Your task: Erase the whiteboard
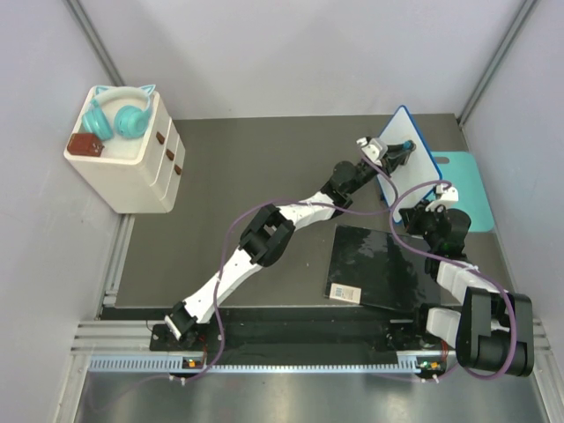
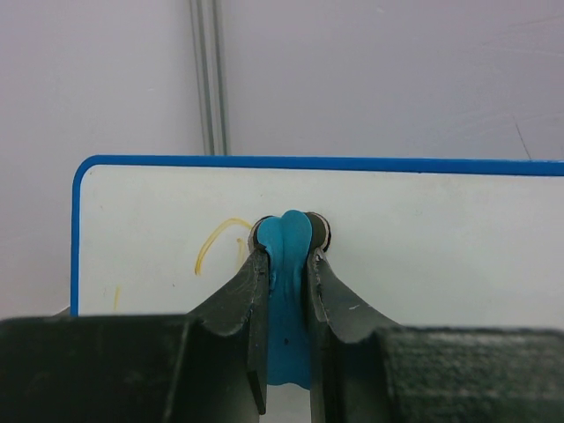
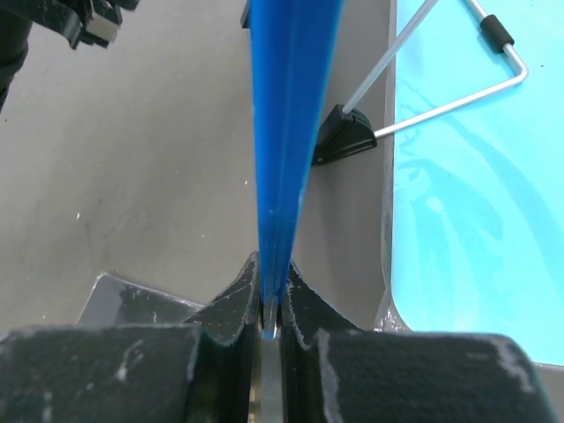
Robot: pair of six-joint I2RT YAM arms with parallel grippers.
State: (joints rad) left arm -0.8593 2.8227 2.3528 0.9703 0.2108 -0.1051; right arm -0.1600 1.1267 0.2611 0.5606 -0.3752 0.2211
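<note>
The whiteboard (image 1: pixel 416 174), white with a thin blue rim, stands propped on edge at the back right of the table. My left gripper (image 1: pixel 401 147) is shut on a small blue eraser (image 2: pixel 287 300), which is pressed against the whiteboard (image 2: pixel 423 238) face. A faint yellow scribble (image 2: pixel 216 240) lies just left of the eraser tip. My right gripper (image 1: pixel 438 189) is shut on the board's blue rim (image 3: pixel 286 132), seen edge-on between its fingers. The board's black foot (image 3: pixel 339 132) rests on the grey table.
A teal mat (image 1: pixel 471 189) lies behind and right of the board, under its wire stand (image 3: pixel 445 97). A glossy black sheet (image 1: pixel 379 264) with a small card (image 1: pixel 345 292) lies in front. A white drawer box (image 1: pixel 128 163) with teal headphones (image 1: pixel 119 115) sits far left.
</note>
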